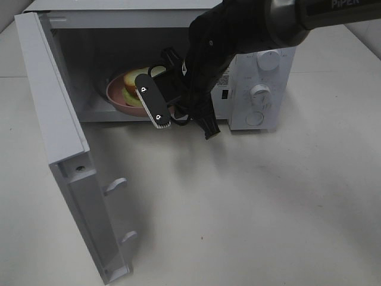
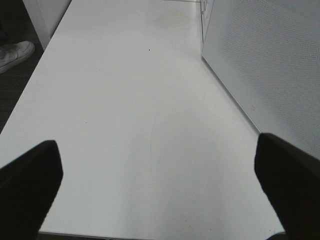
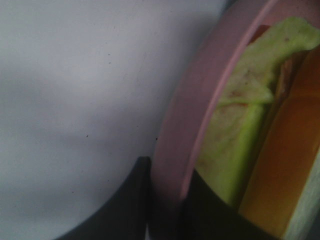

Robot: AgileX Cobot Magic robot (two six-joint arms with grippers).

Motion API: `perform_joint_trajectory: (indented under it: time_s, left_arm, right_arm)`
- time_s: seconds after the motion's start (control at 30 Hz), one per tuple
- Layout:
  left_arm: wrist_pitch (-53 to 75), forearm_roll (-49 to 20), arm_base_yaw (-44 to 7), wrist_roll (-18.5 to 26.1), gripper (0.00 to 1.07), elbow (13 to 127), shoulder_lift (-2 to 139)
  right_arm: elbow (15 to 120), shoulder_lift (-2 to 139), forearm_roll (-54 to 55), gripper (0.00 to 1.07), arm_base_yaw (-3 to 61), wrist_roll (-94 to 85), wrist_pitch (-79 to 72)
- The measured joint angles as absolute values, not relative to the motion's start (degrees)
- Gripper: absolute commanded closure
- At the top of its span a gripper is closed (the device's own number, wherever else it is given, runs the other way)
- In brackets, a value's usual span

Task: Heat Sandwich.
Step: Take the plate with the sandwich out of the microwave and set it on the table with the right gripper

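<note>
The sandwich (image 1: 132,83), pale bread with a green leafy layer, lies on a round pink plate (image 1: 115,94) inside the open microwave (image 1: 271,36). My right gripper (image 1: 169,113) reaches into the microwave's opening and is shut on the plate's near rim. Up close, the pink rim (image 3: 170,150) sits between the dark fingers (image 3: 120,210), with the sandwich (image 3: 235,140) just beyond it. My left gripper (image 2: 160,190) hangs open over the bare white table (image 2: 125,100), with nothing between its fingers (image 2: 30,185); the high view does not show it.
The microwave door (image 1: 53,119) stands swung wide to the left, reaching toward the table's front. Its knobs (image 1: 260,92) are on the right panel. A perforated white wall of the microwave (image 2: 265,60) stands close beside my left gripper. A shoe (image 2: 15,52) shows past the table edge.
</note>
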State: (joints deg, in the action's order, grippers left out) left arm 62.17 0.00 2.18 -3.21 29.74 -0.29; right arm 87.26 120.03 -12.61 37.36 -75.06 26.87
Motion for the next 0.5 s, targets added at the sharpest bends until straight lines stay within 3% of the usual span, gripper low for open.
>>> perform_joint_trajectory:
  time_s: [0.5]
  left_arm:
    - [62.2,0.0,2.2,-3.2,0.07,29.7,-0.3]
  right_arm:
    - [76.1,110.4,-12.2,1.07,38.8,-77.6,22.7]
